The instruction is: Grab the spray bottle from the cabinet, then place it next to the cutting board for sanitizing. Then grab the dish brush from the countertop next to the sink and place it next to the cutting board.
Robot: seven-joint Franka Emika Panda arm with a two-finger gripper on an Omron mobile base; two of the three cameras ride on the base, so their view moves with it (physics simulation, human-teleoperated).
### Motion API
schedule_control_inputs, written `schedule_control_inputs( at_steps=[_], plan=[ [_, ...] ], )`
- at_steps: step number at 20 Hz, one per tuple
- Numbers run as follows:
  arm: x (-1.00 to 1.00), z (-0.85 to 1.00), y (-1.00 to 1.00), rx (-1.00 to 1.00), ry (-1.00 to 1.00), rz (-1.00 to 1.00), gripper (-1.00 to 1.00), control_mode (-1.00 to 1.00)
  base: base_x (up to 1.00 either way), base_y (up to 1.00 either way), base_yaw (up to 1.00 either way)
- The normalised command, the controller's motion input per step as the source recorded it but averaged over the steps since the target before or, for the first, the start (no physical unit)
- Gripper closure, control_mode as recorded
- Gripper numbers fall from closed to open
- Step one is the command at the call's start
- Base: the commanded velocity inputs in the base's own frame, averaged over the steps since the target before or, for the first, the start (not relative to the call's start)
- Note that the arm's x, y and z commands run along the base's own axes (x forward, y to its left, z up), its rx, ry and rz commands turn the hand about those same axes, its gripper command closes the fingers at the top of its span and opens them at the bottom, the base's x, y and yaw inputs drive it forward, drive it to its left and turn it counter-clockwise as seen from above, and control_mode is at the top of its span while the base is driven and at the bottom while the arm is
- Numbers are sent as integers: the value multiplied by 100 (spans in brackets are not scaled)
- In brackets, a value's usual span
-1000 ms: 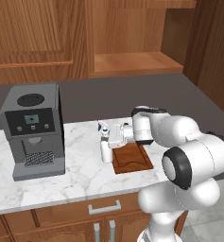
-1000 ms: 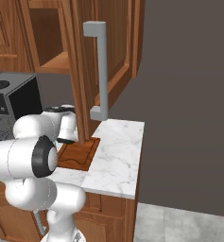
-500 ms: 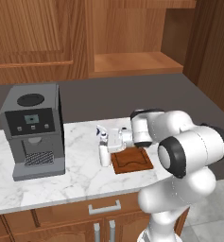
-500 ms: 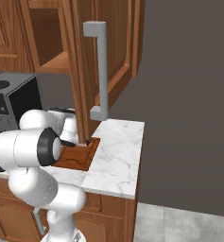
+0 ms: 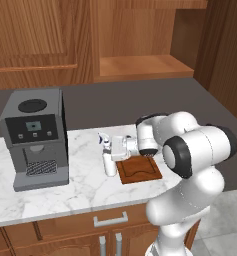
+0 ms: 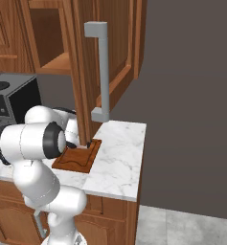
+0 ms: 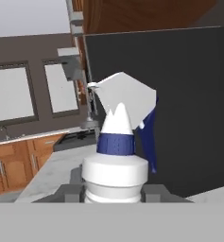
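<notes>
My gripper [image 5: 113, 149] is shut on the neck of the spray bottle [image 5: 110, 165], a small white bottle with a dark blue trigger. The bottle stands upright at the marble countertop [image 5: 80, 187], just left of the dark reddish cutting board [image 5: 139, 169]; I cannot tell whether its base touches the slab. In the hand view the spray bottle [image 7: 116, 160] sits between my fingertips [image 7: 69, 192]. The cutting board [image 6: 78, 157] also lies beside my arm in the right base view. Above, the cabinet [image 5: 140, 66] stands open with a bare shelf. The dish brush is out of view.
A grey coffee machine [image 5: 35, 137] stands on the counter to the left of the bottle. The open cabinet door [image 6: 112, 52] with its long grey handle [image 6: 103, 72] hangs over the counter's right end [image 6: 122, 160]. A dark wall backs the counter.
My hand has carried the spray bottle slightly left and down, lower beside the cutting board. The grip has not changed.
</notes>
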Motion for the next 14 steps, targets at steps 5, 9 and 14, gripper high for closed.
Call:
schedule_control_inputs(
  at_steps=[5,9,14],
  plan=[
    [7,-39,0,0,0,2,-100,-100,0,0,0],
    [0,-16,0,0,0,3,-100,-100,0,0,0],
    [0,-5,0,0,0,1,-100,-100,0,0,0]
  ],
)
